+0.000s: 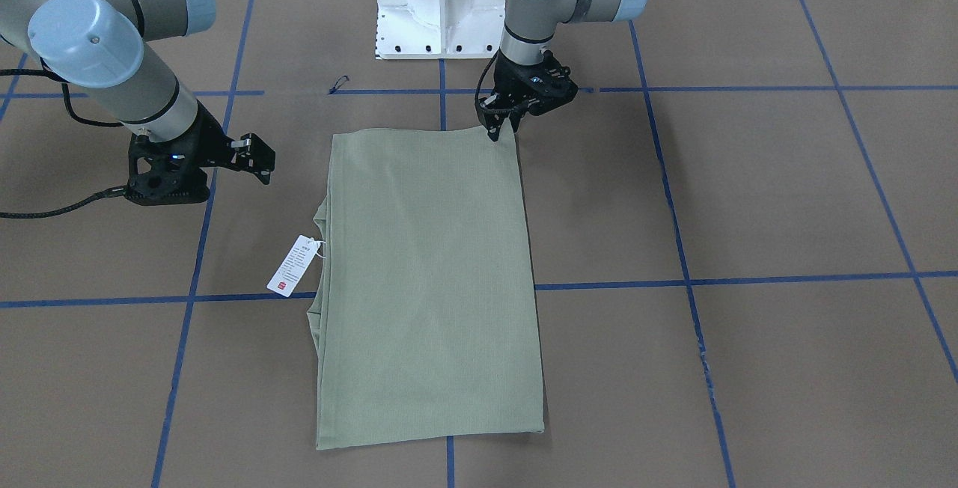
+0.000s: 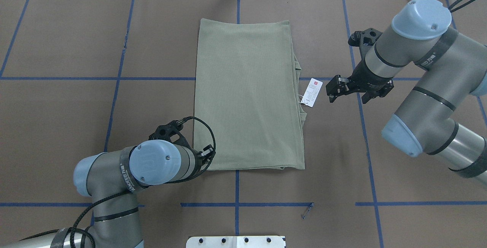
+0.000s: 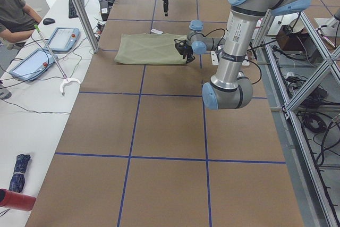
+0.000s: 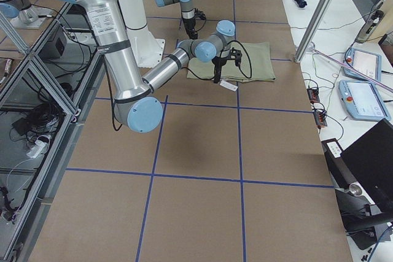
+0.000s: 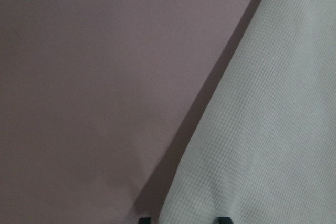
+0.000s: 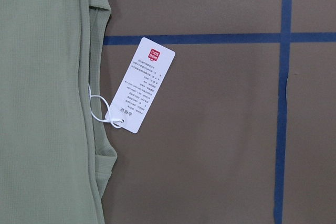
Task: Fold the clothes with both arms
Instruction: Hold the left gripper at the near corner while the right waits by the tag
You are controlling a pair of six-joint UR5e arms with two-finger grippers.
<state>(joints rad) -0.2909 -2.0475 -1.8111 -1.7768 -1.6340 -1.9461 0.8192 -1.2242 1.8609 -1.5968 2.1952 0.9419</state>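
**Left gripper** (image 1: 503,127): it points down at the near corner of the shirt (image 2: 247,96), on the robot's side. In the wrist view the two fingertips (image 5: 144,219) stand a moderate gap apart. The fabric edge runs up between them, so the jaws are partly open and have not closed on the cloth.

**Right gripper** (image 2: 330,93): the jaws stand apart and hold nothing. The hang tag (image 2: 312,92) lies flat just ahead of them, between the jaws and the shirt's layered side edge, tied on by a white string.

**Shirt**: it lies flat, folded into one long rectangle between the two grippers.

**Surface**: the table (image 2: 61,126) is covered in brown paper with a grid of blue tape lines. The white pedestal base (image 1: 438,9) stands just behind the left jaws.

**Room**: a side bench (image 3: 32,104) runs along the far side of the table from the robot, beyond an aluminium post (image 3: 79,11). It carries two tablet-like pendants (image 3: 61,38). A seated person (image 3: 13,17) is there, well apart from both jaws.
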